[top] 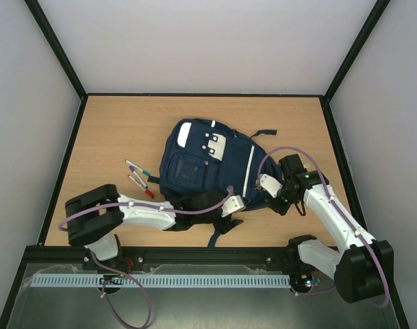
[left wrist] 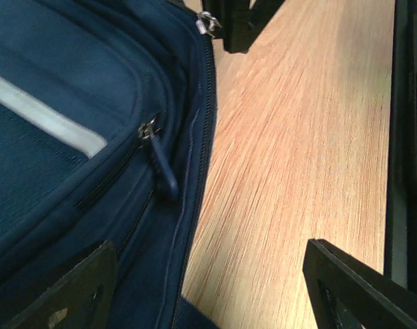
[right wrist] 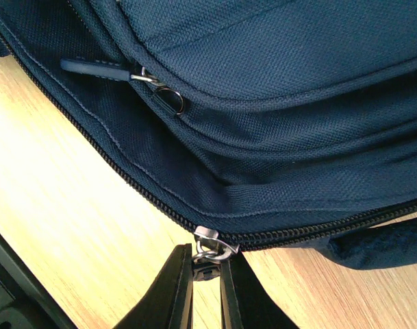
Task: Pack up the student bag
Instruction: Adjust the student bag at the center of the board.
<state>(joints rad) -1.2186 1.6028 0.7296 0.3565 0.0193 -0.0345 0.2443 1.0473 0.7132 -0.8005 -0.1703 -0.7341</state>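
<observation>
Two arms: bolted at the near rail; the left one reaches rightward along the near strip of table, the right one bends inward toward the bag.
Near edge: only a narrow band of bare table (top: 270,229) lies between the bag's dark straps and the black front rail.
Left gripper (left wrist: 211,271): fingers spread wide and holding nothing; it sits low at the bag's near right corner, one finger over the navy fabric, the other over bare wood.
Right gripper (right wrist: 207,266): fingers pressed together, pinching the zip pull (right wrist: 213,248) on the bag's right side seam, right where fabric meets table.
Student bag (top: 201,164): lies flat with its front pocket up, mid-table, top toward the right, straps sticking out on the far and near sides.
Pocket zip (left wrist: 161,168): closed, its tab lying loose on the fabric, ahead of the spread fingers.
Pens (top: 138,178): a small loose cluster just left of the bag, apart from it.
Open room: broad bare wood beyond the bag and on both its sides, bounded by the black frame (top: 201,94).
</observation>
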